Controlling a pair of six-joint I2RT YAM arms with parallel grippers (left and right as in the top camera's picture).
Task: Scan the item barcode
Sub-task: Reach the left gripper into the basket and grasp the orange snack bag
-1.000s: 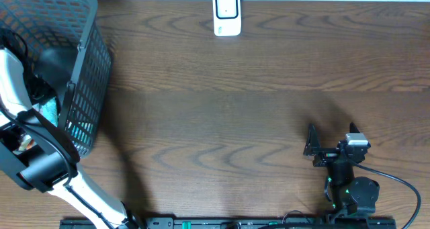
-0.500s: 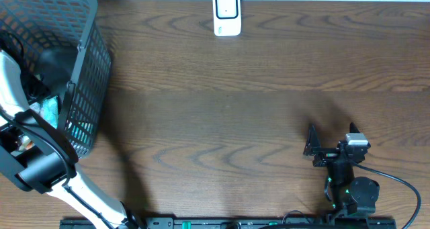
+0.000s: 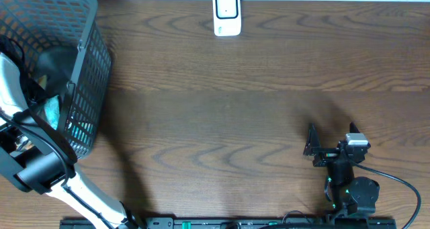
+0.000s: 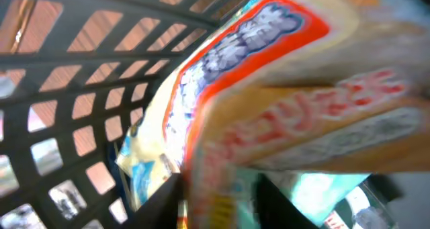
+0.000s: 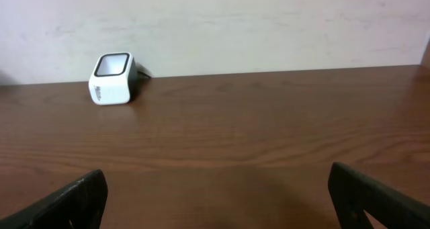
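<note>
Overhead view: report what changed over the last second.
The left arm shifted slightly inside the basket, baring more of a teal packet beneath it; whether it gripped anything cannot be told. Basket, scanner and the open right gripper stayed put.
</note>
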